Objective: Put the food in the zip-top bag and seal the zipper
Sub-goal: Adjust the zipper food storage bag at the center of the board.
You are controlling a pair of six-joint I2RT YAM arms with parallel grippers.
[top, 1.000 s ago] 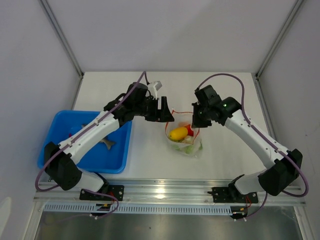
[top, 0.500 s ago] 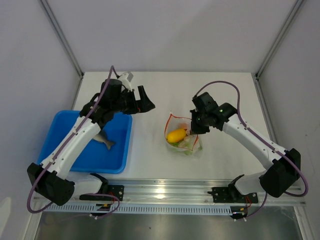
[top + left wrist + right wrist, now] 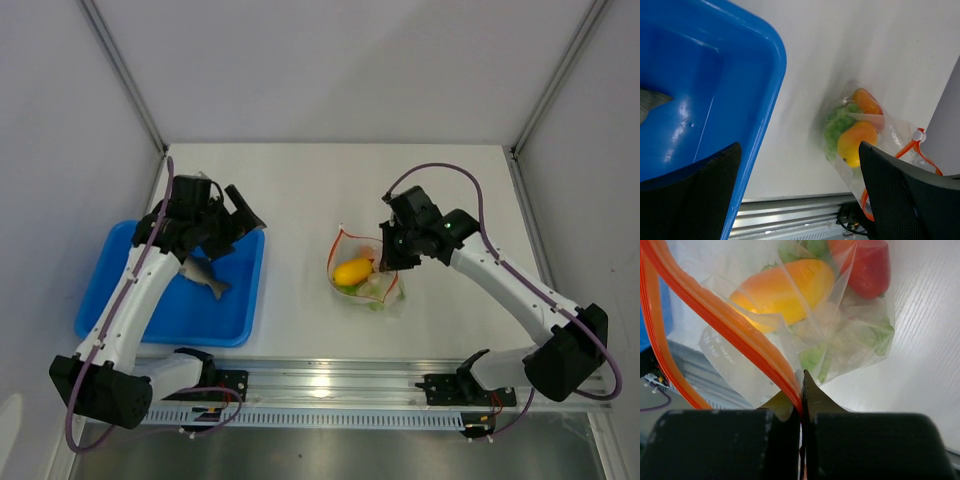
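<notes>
For the left hand (image 3: pixel 237 222): spread as wide as can be, gripping nothing, touching nothing. Up in the air over the far right corner of the blue tray (image 3: pixel 120 320). From its own camera, two black fingers (image 3: pixel 695 195) far apart, with the tray edge and the white desk (image 3: pixel 805 60) down between them. For the right hand (image 3: pixel 388 258): shut tight, pinching the red zipper (image 3: pixel 740 335) at the right side of the bag (image 3: pixel 388 292). No gap at all between those two fingers (image 3: pixel 765 440). Well apart, these two hands, with desk between. In the tray, one grey fish (image 3: pixel 205 277) lying flat, a bit nearer the arm bases than the left hand. On the desk in the middle, to the right of the tray and not touching it, the clear crinkly bag. Inside it: a yellow piece (image 3: pixel 353 270), a red fruit (image 3: pixel 865 265) right beside that, and green bits (image 3: pixel 815 357) packed in with both. Something pale in there too, too blurry to name. At the bag's mouth, gaping open: zipper bent in a loop, its two sides apart.
</notes>
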